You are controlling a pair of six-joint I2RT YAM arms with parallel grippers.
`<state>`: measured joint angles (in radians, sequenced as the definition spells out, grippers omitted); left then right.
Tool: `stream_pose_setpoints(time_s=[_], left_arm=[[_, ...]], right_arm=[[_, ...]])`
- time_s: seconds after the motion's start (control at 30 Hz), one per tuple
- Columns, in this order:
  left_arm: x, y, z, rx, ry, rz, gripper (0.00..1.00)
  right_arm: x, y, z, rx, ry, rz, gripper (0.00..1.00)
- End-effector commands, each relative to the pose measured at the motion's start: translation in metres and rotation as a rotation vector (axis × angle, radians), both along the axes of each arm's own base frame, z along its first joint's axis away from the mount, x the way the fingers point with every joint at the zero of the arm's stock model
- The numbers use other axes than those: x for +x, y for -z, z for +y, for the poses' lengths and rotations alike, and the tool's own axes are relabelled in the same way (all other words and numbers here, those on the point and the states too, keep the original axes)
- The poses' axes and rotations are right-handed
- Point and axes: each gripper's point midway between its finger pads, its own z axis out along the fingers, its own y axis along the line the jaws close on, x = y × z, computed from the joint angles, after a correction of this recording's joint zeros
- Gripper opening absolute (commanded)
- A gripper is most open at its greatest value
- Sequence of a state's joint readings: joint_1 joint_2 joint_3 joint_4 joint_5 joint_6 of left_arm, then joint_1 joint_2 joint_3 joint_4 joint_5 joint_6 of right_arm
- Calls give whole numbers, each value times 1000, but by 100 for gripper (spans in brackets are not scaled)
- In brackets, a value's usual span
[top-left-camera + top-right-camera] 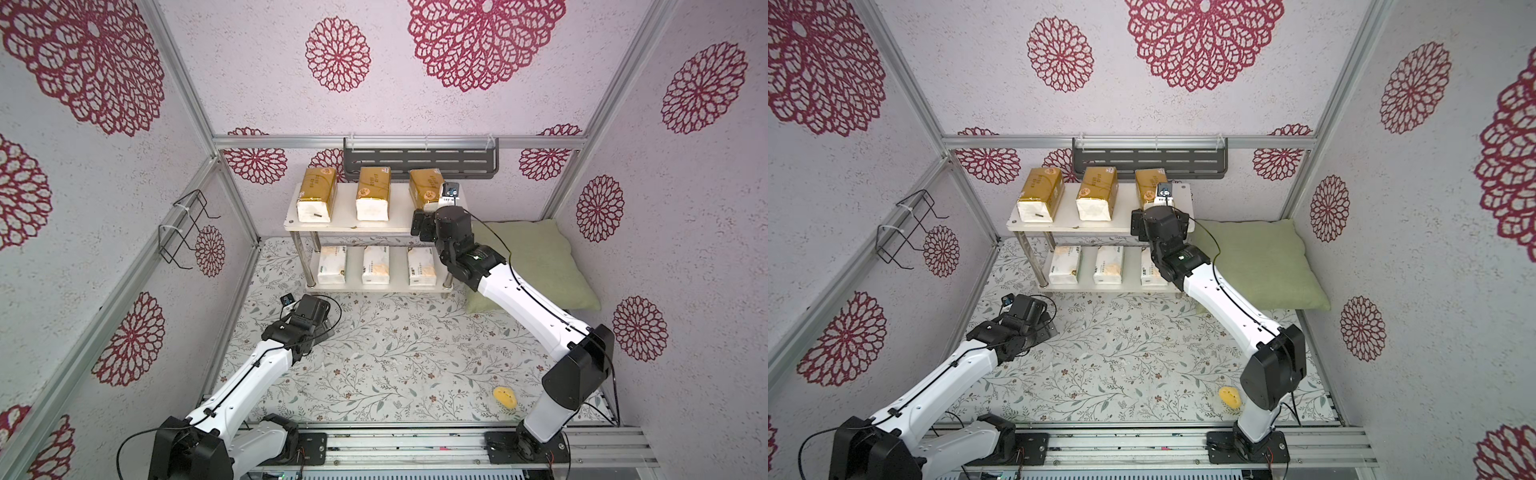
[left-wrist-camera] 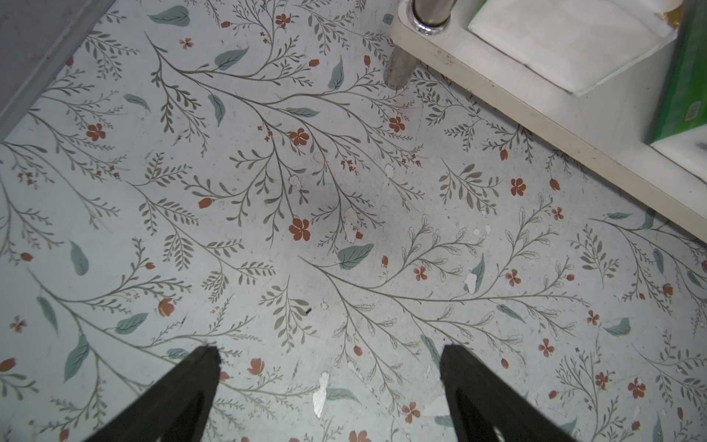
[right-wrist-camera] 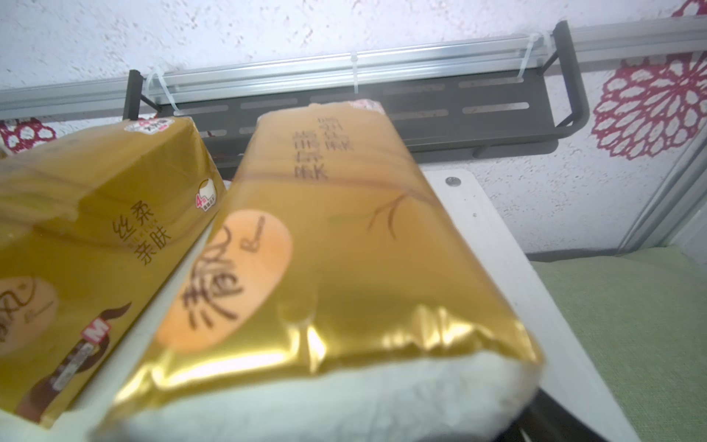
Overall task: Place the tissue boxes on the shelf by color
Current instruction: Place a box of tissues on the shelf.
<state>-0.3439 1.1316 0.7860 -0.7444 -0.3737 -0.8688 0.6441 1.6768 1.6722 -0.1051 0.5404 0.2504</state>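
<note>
At the front edge of the shelf's upper board, the right gripper (image 1: 422,224) hangs just in front of the near white end of the rightmost gold pack (image 3: 344,237). I cannot tell whether its jaws are spread or pinching that end. The wrist view shows the pack up close and a dark sliver at the edge. That pack lies on the upper board at a slight slant, close beside the middle gold pack (image 1: 373,192), with the leftmost gold pack (image 1: 318,193) further along. Below them, three white packs (image 1: 375,264) stand in a row on the lower board. The shelf (image 1: 345,227) therefore looks sorted by colour, apart from straightening the slanted pack. Down over the floral mat (image 1: 395,345), the left gripper (image 2: 329,352) hangs with its jaws wide and nothing between them, near a chrome leg (image 2: 399,70).

These packs are probably light and soft, yielding under pressure, and the glossy film looks slippery. A hold across the narrow width near the middle, squeezing enough to dent the tissue, should grip better than a pinch on the loose white end, which may crumple or slide free.
</note>
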Motion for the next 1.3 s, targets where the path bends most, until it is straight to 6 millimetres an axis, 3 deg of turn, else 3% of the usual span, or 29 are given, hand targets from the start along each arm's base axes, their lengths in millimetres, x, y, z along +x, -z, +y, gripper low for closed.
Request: stream_pose_setpoints(time_s=[0.0, 0.1, 0.27, 0.43, 0.7, 0.83, 1.27], left_arm=[[3, -2, 0, -12, -9, -16, 97], [4, -2, -2, -18, -9, -20, 97], [5, -1, -2, -21, -8, -16, 98], [3, -2, -1, -14, -10, -17, 97], [5, -3, -1, -9, -5, -21, 97], [5, -3, -2, -11, -3, -21, 97], [6, -5, -1, -9, -3, -26, 97]], right_arm=[[-17, -57, -9, 65, -38, -141, 99], [-18, -58, -7, 59, -50, -141, 98], [-18, -58, -5, 61, -64, -138, 86], [-15, -58, -3, 52, -72, -123, 84], [-17, -57, -13, 96, -15, -130, 76], [-18, -54, -19, 115, 32, -128, 76], [-19, -50, -8, 106, 87, -105, 75]])
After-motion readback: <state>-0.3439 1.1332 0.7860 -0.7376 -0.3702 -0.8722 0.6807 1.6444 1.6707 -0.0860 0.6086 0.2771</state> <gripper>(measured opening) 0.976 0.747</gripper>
